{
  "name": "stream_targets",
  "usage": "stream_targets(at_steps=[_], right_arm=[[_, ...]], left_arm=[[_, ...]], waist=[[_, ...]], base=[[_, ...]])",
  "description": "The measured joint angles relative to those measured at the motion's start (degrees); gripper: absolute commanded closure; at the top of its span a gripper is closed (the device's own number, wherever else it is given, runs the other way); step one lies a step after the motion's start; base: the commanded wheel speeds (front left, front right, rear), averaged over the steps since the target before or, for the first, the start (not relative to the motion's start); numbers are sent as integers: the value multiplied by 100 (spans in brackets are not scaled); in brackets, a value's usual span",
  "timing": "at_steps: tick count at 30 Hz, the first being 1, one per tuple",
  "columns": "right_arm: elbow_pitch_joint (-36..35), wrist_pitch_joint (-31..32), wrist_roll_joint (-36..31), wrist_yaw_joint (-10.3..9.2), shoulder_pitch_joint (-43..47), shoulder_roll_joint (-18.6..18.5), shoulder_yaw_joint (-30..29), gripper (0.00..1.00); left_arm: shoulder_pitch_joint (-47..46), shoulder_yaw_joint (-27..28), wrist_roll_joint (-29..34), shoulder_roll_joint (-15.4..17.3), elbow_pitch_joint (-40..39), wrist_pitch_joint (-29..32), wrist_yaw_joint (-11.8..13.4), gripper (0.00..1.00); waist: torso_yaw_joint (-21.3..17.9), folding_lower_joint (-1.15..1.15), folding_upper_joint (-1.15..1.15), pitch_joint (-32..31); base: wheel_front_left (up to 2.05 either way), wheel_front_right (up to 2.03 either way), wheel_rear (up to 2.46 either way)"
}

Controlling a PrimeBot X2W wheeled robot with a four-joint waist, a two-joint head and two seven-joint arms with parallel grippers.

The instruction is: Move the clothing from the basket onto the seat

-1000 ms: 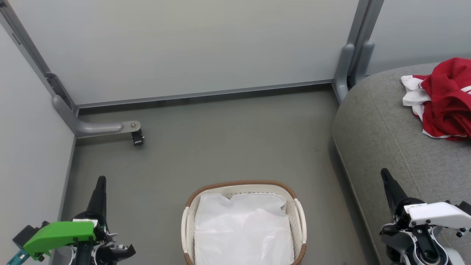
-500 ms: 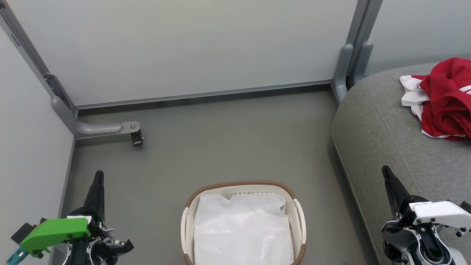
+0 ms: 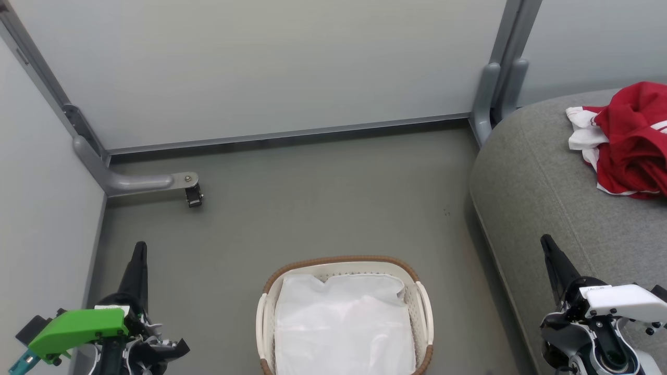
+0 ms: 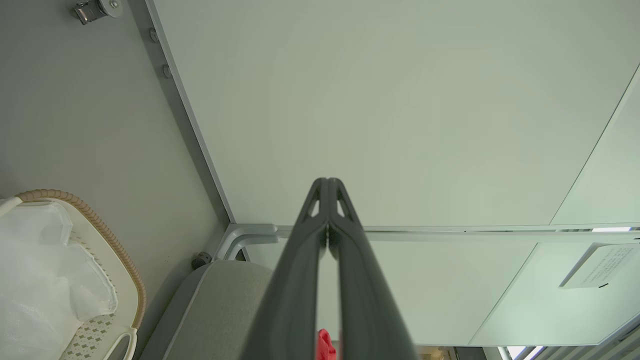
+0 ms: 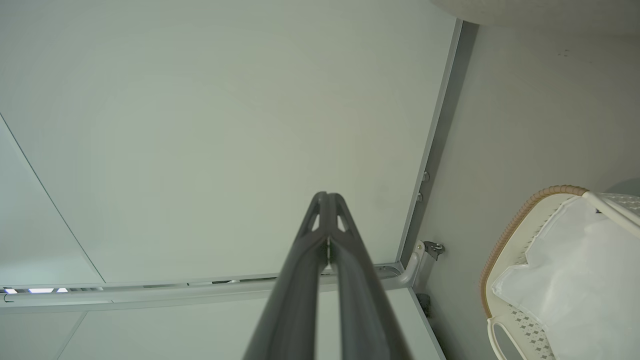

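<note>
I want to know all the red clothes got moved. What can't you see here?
- Head view: the white liner covers the basket floor; the bottom edge cuts the basket's near end.
- Head view: the clothing on the seat runs off the right edge.
- Left wrist view: the left gripper hides most of the clothing.
- Left wrist view: wall notice too small to read.

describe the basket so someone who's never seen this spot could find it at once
Find the grey seat on the right of the head view; on the floor to its left, at bottom centre, stands the basket. It is white perforated plastic holding a white liner sheet, and its brown woven rim sets it apart from the seat and the red clothing on it.
</note>
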Motion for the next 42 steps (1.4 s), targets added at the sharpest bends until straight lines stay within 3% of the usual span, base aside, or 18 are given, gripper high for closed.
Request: stream_targets(at_steps=[42], right_arm=[[0, -1, 0, 0, -1, -1, -1, 100]], left_arm=[[0, 0, -1, 0, -2, 0, 0, 100]], waist=[[0, 0, 0, 0]], base=[[0, 0, 0]])
